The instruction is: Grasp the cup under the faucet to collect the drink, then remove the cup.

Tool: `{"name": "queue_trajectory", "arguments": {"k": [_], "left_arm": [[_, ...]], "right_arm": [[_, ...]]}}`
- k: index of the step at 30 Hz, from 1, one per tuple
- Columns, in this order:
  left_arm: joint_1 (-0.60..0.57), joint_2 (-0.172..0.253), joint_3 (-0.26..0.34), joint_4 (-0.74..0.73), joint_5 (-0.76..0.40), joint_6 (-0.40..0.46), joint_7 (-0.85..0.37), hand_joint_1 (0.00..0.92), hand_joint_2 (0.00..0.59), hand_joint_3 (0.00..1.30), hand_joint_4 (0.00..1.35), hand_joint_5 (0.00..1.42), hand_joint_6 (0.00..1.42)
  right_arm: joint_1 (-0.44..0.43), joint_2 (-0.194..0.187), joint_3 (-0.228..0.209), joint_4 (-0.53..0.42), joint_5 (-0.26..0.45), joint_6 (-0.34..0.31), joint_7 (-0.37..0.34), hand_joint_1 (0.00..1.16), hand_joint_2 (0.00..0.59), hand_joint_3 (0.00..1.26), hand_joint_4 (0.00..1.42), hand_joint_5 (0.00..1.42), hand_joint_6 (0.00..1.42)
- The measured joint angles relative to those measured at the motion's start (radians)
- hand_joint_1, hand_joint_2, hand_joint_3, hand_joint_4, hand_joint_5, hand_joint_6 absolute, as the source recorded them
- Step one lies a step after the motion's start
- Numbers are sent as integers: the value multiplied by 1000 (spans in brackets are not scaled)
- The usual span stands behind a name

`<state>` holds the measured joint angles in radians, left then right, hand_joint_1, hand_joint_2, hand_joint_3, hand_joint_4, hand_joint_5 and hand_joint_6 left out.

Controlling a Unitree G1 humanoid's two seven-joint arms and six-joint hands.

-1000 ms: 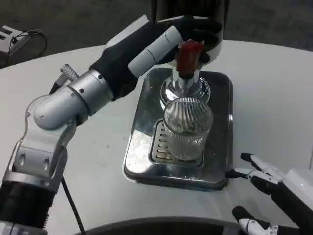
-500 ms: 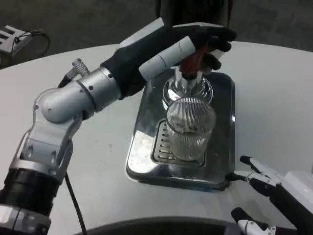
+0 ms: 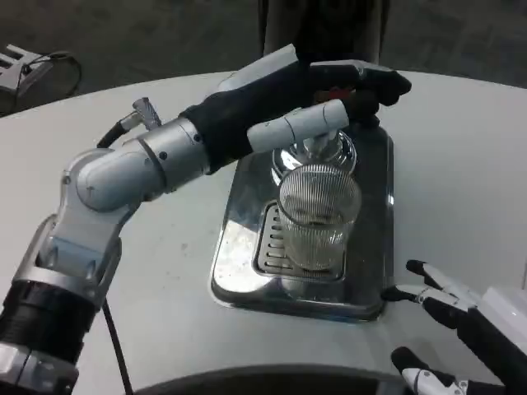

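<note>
A ribbed clear glass cup (image 3: 319, 216) stands upright on the slotted grate (image 3: 276, 240) of a shiny metal drip tray (image 3: 247, 193). The tray sits on the white table (image 3: 461, 164). The cup is right under the round chrome faucet (image 3: 314, 153) and seems to have a little drink at the bottom, but that is hard to see through the ribs.

The left hand (image 3: 317, 103) reaches over the top of the faucet from the left side. Its fingers (image 3: 375, 81) lie over the red tap lever (image 3: 362, 99) and cover most of it. They look wrapped on the lever, but I cannot tell how tight the hold is. This hand is above the cup and does not touch it.

The right hand (image 3: 461, 329) is held above the table near the front right corner of the tray. Its fingers (image 3: 424, 270) are spread apart and hold nothing. It is near the cup but apart from it.
</note>
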<state>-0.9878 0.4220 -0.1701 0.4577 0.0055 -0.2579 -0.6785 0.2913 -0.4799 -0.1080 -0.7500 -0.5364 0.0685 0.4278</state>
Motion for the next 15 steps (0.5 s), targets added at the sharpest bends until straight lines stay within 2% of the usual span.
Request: {"name": "queue_trajectory", "arguments": {"k": [6, 8, 11, 12, 14, 15], "left_arm": [[1, 18, -14, -5, 16, -26, 0, 0, 61, 237, 184, 282, 179], [1, 21, -17, -8, 26, -31, 1, 0, 58, 234, 181, 280, 177], [1, 24, -26, -8, 38, -40, 7, 0, 54, 230, 174, 274, 165], [0, 26, -29, -8, 43, -45, 9, 0, 54, 228, 173, 272, 164], [-1, 28, -34, -7, 47, -48, 10, 0, 54, 227, 173, 269, 163], [-1, 30, -36, -5, 48, -50, 11, 0, 46, 224, 166, 265, 162]], "right_arm": [[-12, 9, -37, -1, 91, 76, 20, 341, 407, 183, 0, 79, 240], [-15, 8, -43, -1, 109, 81, 23, 349, 386, 166, 0, 83, 239], [-19, 9, -51, -1, 172, 110, 34, 418, 337, 76, 0, 94, 233], [-20, 14, -56, -1, 200, 121, 35, 472, 311, 18, 0, 104, 246], [-22, 21, -64, 1, 236, 130, 35, 543, 264, 1, 0, 118, 298], [-28, 35, -72, 12, 285, 128, 35, 573, 250, 0, 0, 119, 300]]}}
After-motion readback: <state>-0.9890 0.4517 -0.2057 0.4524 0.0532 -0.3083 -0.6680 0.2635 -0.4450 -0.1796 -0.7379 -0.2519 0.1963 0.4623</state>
